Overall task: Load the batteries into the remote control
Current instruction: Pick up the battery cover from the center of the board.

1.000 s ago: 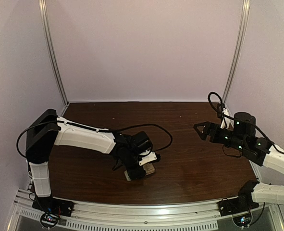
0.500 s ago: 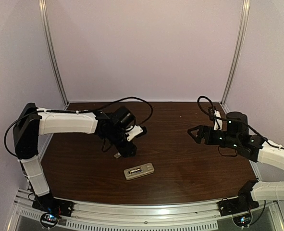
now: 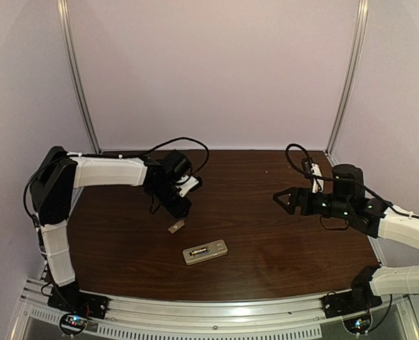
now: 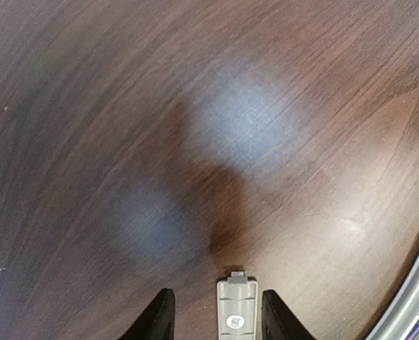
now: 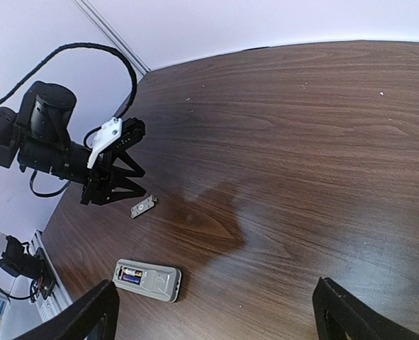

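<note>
The remote control (image 3: 205, 251) lies back-up near the middle of the desk's (image 3: 280, 248) near edge, with a battery (image 5: 130, 272) showing in its open bay, and a small grey cover (image 3: 176, 227) lies just beyond it toward the left edge. The left gripper (image 3: 179, 210) hangs over that cover with fingers spread, not touching it; the right gripper (image 3: 283, 200) is spread wide over the right side, holding nothing

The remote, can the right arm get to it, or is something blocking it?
Probably yes. The remote lies on bare table, and nothing stands between it and the open right pincer. The left pincer and the little grey lid sit farther back, out of the way.
</note>
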`<state>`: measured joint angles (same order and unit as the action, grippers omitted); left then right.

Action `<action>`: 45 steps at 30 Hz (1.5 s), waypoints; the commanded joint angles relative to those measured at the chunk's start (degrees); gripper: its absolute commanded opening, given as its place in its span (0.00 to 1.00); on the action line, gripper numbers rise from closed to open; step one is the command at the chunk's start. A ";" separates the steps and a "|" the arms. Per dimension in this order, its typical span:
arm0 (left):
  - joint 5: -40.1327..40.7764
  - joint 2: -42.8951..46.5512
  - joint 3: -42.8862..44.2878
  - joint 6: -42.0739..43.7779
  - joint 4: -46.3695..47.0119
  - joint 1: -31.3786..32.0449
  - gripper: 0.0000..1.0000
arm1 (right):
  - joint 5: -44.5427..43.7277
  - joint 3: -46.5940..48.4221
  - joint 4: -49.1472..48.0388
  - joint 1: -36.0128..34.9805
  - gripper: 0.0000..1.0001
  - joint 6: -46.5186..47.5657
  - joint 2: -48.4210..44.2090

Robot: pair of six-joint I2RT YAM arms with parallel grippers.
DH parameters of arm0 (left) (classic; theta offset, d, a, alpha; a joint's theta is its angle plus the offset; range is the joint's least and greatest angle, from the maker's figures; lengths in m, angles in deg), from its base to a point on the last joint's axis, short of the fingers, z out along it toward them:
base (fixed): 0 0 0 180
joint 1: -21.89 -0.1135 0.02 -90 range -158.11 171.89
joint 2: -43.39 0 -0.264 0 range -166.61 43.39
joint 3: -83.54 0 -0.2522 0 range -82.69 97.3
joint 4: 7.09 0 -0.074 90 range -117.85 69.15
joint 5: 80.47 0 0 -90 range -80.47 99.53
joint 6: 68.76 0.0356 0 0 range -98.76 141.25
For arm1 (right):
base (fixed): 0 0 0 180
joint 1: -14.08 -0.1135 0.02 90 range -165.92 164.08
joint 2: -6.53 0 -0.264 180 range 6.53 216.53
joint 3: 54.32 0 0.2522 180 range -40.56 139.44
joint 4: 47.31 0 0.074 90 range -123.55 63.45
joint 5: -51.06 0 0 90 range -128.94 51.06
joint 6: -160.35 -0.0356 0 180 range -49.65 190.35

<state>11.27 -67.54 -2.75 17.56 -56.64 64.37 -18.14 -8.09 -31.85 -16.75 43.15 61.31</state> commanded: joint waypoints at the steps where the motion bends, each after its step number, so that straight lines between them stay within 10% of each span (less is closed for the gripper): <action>1: -0.69 -2.74 1.83 -0.08 -0.67 -0.03 0.41 | 0.97 0.42 -1.00 0.24 0.96 0.70 0.56; 32: -5.78 -7.33 1.39 0.47 -0.01 -0.03 0.09 | 3.36 0.85 -2.55 0.23 0.93 1.01 2.90; 45: -10.84 5.93 1.19 2.69 5.55 -0.20 0.00 | 9.67 3.26 -4.21 0.24 0.84 0.40 6.16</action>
<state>4.01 -69.09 -2.32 18.44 -56.42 64.35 -12.57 -7.28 -34.00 -16.75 44.07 65.58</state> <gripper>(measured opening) 0.017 0.855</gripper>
